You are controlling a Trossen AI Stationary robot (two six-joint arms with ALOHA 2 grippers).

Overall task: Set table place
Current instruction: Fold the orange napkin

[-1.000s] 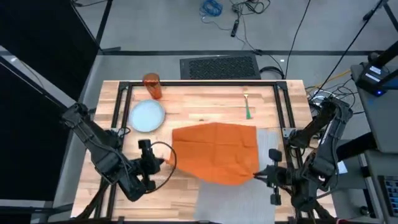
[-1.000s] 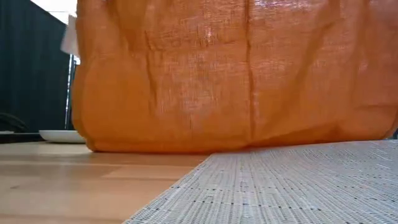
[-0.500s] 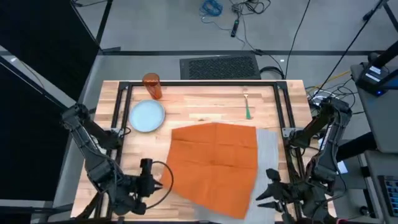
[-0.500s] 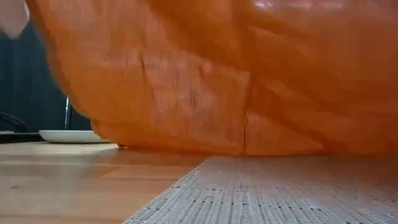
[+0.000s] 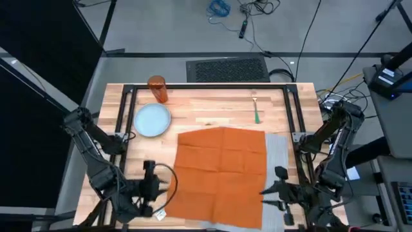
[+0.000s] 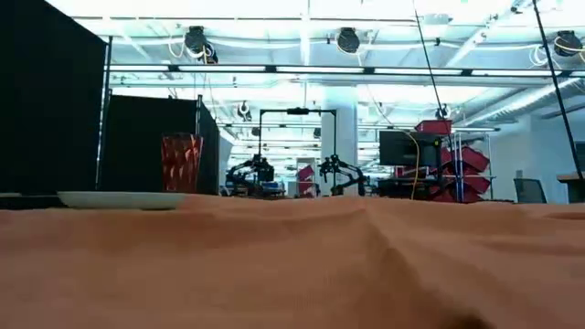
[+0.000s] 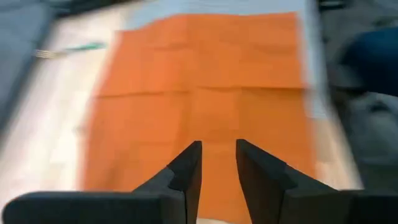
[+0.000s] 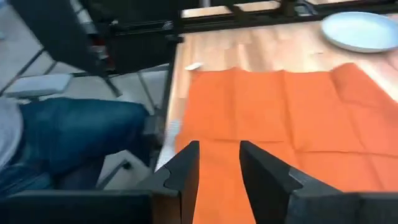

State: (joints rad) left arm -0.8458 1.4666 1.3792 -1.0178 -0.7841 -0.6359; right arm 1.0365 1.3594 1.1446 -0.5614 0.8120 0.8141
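Observation:
An orange napkin (image 5: 222, 171) lies spread flat over the grey placemat (image 5: 277, 154), which shows only as a strip along the napkin's right side. The napkin fills the front of the low view (image 6: 292, 265). My left gripper (image 5: 166, 191) stands at the napkin's near left edge. Its fingers are open just above the cloth (image 7: 217, 146). My right gripper (image 5: 265, 193) stands at the near right edge, also open over the cloth (image 8: 219, 146). A pale-blue plate (image 5: 152, 120), an orange tumbler (image 5: 158, 89) and a green-handled fork (image 5: 255, 111) rest on the table's far part.
The black frame (image 5: 126, 109) runs along the wooden table's (image 5: 212, 109) far, left and right sides. A person's leg in blue jeans (image 8: 81, 137) shows just off the table's near edge. Bare wood lies between the plate and the fork.
Both grippers have moved toward the table's near edge and downward. The napkin, which hung lifted between them like a curtain, has been drawn toward the near edge and laid down. It now lies spread flat over the placemat.

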